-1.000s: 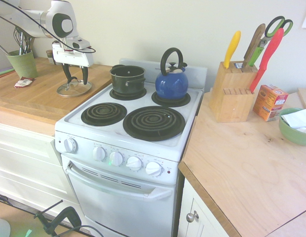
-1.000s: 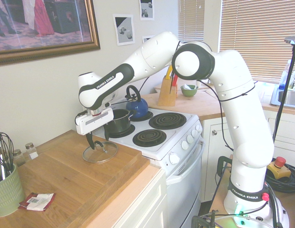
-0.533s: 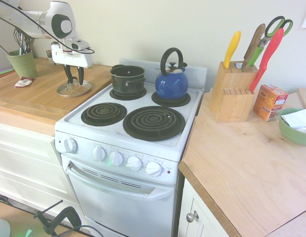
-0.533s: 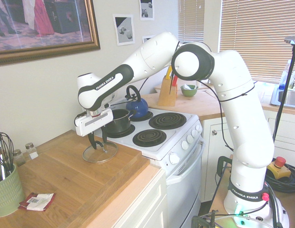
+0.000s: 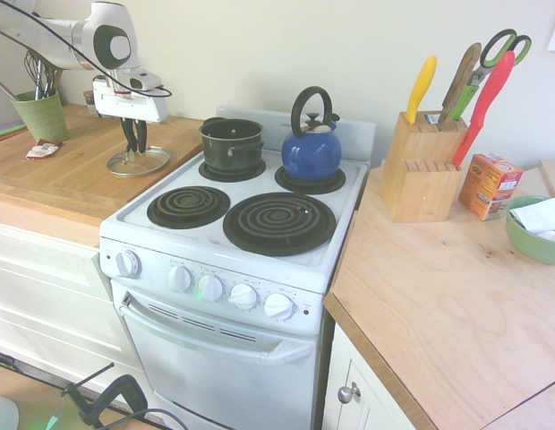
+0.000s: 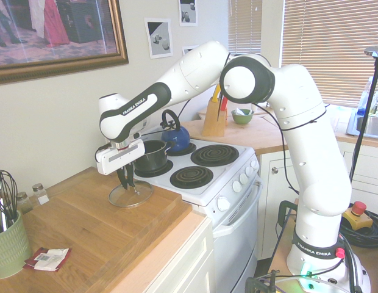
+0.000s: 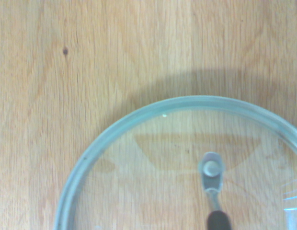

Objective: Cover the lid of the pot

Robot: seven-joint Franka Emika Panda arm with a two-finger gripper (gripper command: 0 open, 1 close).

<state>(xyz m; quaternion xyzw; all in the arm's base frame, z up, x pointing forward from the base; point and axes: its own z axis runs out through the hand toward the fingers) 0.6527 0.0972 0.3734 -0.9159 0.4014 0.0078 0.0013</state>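
Observation:
The clear glass lid [image 5: 137, 162] [image 6: 130, 195] with its pale greenish rim lies on the wooden counter left of the stove. My gripper [image 5: 134, 143] [image 6: 125, 182] stands straight above its middle, fingers drawn together on the small black knob. The wrist view shows the lid [image 7: 153, 187] from above against the wood grain. The dark pot [image 5: 231, 143] [image 6: 151, 154] stands uncovered on the stove's back left burner, to the right of the lid in the first exterior view.
A blue kettle [image 5: 311, 150] [image 6: 175, 138] sits on the back right burner beside the pot. The two front burners [image 5: 277, 221] are bare. A green utensil cup [image 5: 40, 115] stands at the counter's far back. A knife block [image 5: 422, 166] stands right of the stove.
The fingers stood wide apart on either side of the knob a second ago and have come together on it. The arm and lid have hardly moved.

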